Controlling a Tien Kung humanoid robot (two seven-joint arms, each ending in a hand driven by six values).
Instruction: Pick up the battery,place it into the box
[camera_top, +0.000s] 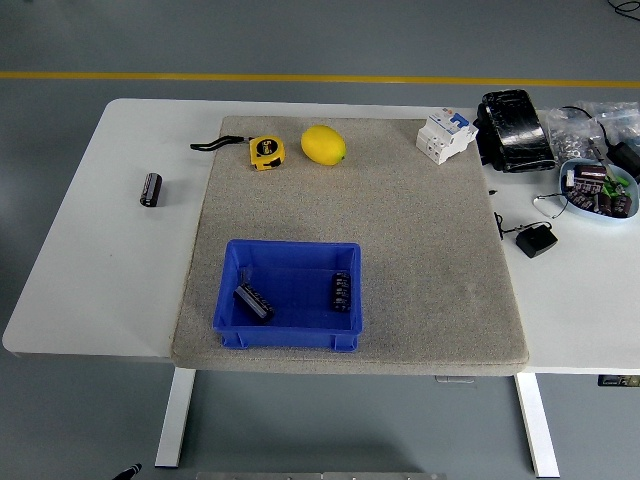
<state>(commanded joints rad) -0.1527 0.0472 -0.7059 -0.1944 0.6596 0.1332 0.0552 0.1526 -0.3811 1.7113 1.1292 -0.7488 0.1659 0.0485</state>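
A black cylindrical battery (150, 189) lies on the bare white table (90, 260), left of the grey mat (400, 230). The blue box (288, 294) stands on the mat near its front edge. Inside the box lie two dark batteries, one (253, 301) at the left and one (341, 291) at the right. Only the tip of one robot hand is in view, at the bottom left edge.
At the mat's far edge sit a yellow tape measure (264, 152), a lemon (323, 145) and a white circuit breaker (445, 134). On the table's right are a black wrapped block (514, 130), a black adapter (537, 240) and a light blue dish (598, 192) of parts.
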